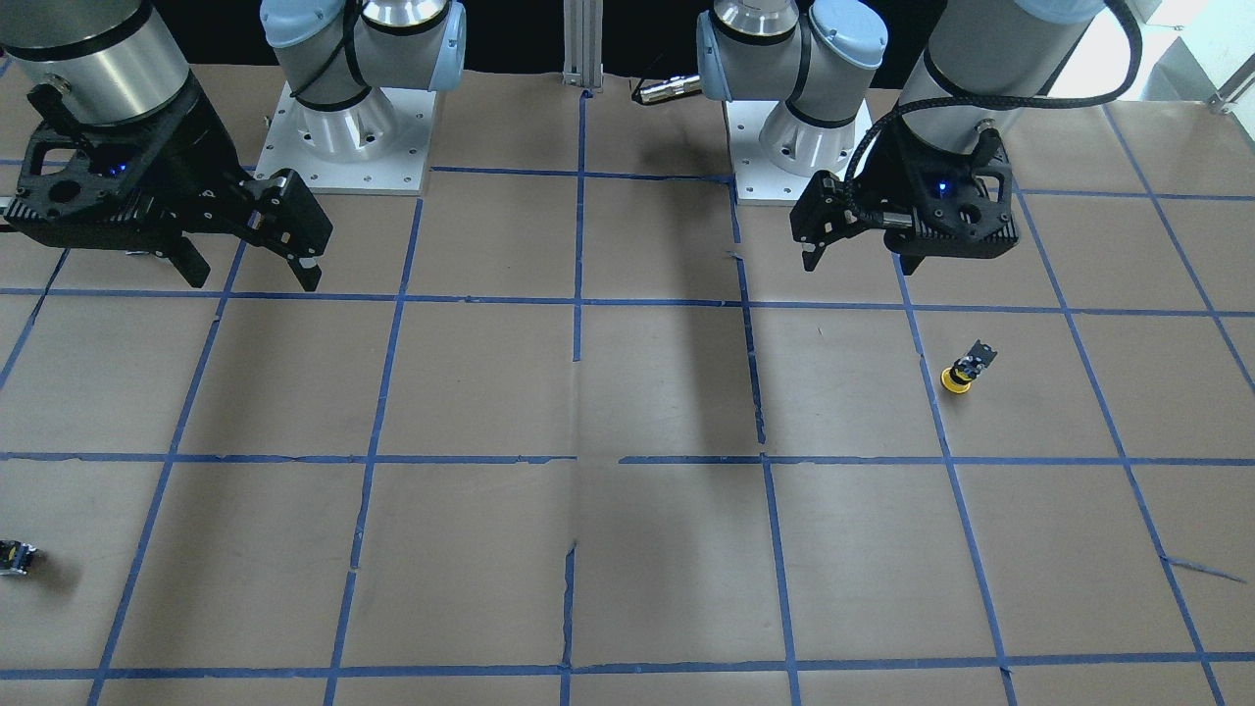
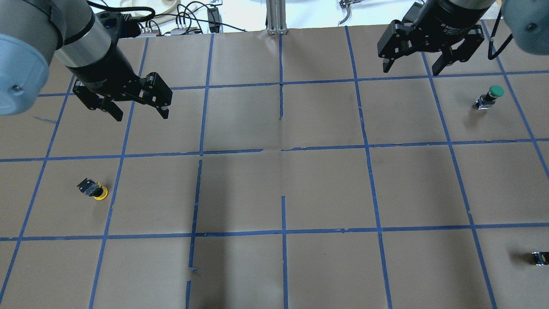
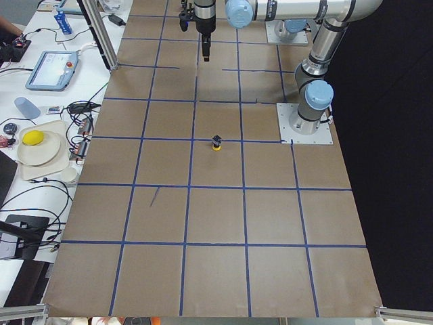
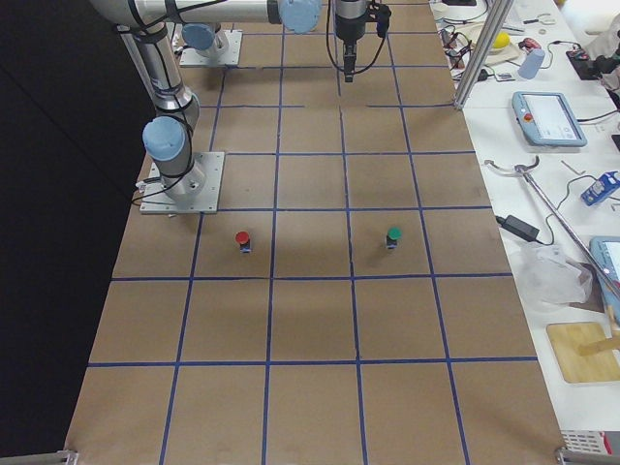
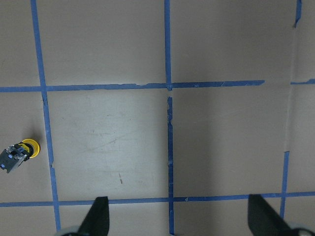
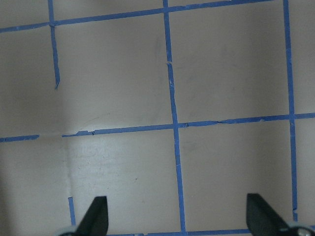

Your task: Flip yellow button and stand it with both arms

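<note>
The yellow button (image 2: 95, 190) sits on the brown paper on my left side, its yellow cap down and its black body tipped upward. It also shows in the front view (image 1: 958, 376), the left side view (image 3: 216, 143) and at the left edge of the left wrist view (image 5: 19, 151). My left gripper (image 2: 139, 115) hangs open and empty above the table, farther out than the button and apart from it; it also shows in the front view (image 1: 858, 265). My right gripper (image 2: 411, 69) is open and empty at the far right (image 1: 255, 282).
A green-capped button (image 2: 489, 96) stands on the right side (image 4: 392, 236). A red-capped button (image 4: 242, 238) stands nearer the right arm's base. Its small dark body shows at the right edge of the top view. Blue tape lines grid the paper.
</note>
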`<state>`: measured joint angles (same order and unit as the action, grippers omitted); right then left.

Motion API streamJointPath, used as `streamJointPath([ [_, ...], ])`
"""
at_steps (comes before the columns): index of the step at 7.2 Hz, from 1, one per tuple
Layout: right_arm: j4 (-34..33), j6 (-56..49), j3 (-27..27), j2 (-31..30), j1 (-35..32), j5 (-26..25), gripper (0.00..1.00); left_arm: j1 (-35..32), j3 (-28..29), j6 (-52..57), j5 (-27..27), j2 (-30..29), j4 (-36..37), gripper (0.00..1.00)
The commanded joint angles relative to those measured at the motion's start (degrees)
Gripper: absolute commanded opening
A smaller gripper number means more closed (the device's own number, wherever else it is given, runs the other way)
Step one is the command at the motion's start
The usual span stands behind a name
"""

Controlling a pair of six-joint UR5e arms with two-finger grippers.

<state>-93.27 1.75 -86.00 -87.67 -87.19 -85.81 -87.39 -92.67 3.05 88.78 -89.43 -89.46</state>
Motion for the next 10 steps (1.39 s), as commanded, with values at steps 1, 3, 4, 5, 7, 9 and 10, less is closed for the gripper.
streamJointPath([
  [1, -0.1, 0.0, -0.1, -0.1, -0.1, 0.0, 1.00, 0.4, -0.1, 0.1, 0.1, -0.6, 0.3, 1.00],
  [3, -0.1, 0.1, -0.2, -0.2, -0.1, -0.1, 1.00, 1.4, -1.5, 0.1, 0.6, -2.6, 3.8, 1.00],
  [4, -0.1, 0.1, -0.3, -0.2, -0.1, -0.1, 1.00, 4.9, -3.0, 0.9, 0.5, -3.5, 7.5, 1.00],
  [5, -0.1, 0.1, -0.3, -0.2, -0.1, -0.2, 1.00, 8.7, -6.4, 2.2, 0.3, -3.8, 8.3, 1.00],
  [7, 0.0, 0.1, -0.3, -0.2, -0.1, -0.1, 1.00, 16.0, -13.1, 8.6, 0.4, -3.9, 11.3, 1.00],
  [9, 0.0, 0.1, -0.3, -0.2, -0.1, -0.1, 1.00, 20.0, -18.7, 27.7, 0.7, -3.9, 20.5, 1.00],
  [10, 0.0, 0.1, -0.4, -0.2, -0.1, -0.1, 1.00, 22.4, -21.9, 37.3, 0.6, -3.7, 24.7, 1.00],
])
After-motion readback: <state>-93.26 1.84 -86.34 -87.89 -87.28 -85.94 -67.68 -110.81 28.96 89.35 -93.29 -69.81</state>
